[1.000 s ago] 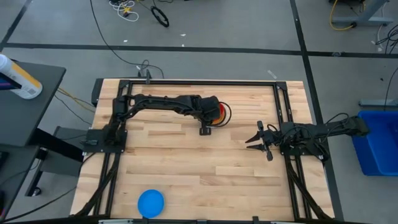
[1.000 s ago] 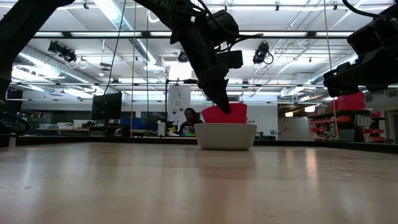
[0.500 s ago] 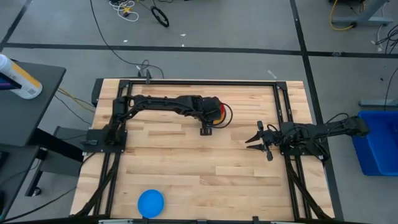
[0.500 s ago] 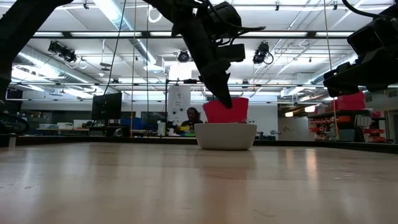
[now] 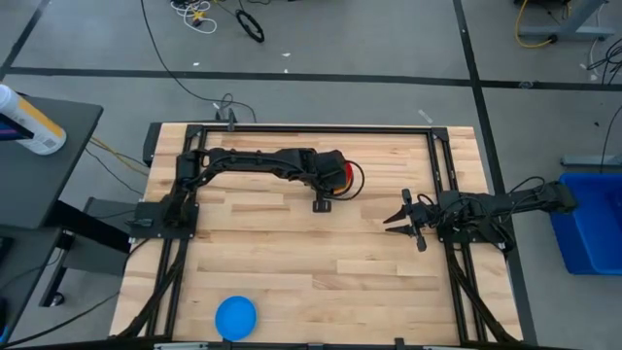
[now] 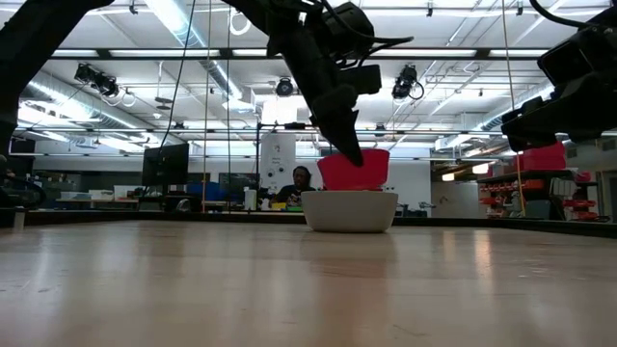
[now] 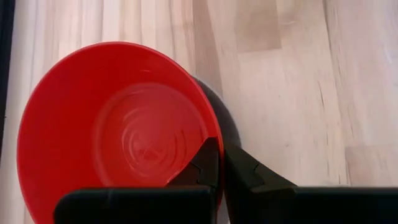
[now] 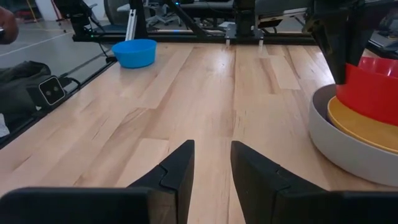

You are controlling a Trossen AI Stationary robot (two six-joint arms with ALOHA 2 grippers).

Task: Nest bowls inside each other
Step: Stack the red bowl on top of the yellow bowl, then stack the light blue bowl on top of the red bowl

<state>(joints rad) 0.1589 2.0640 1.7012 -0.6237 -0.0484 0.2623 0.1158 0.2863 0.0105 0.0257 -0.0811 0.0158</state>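
While the left gripper (image 7: 219, 163) pinches the rim of the red bowl (image 7: 118, 127), that bowl hangs tilted just above the stack at the far middle of the bench (image 5: 292, 253). The stack shows a yellow bowl (image 8: 367, 127) sitting inside the grey bowl (image 6: 349, 210); whether a dark blue bowl lies between them cannot be told. The light blue bowl (image 5: 235, 317) sits alone near the front edge of the bench, well apart from the stack.

The step in hand looks like seating the red bowl in the yellow one. Doing it well probably means levelling the bowl first, centring it over the stack, then lowering it until its base settles before letting go of the rim. Releasing while it is tilted could leave it perched crooked on the yellow rim, or nudge the grey bowl sideways.

The right gripper (image 8: 210, 163) waits raised at the right side of the bench, fingers slightly spread and holding nothing, pointing across the bench past the stack.

No brand, label or writing can be read on the bowls or the bench.
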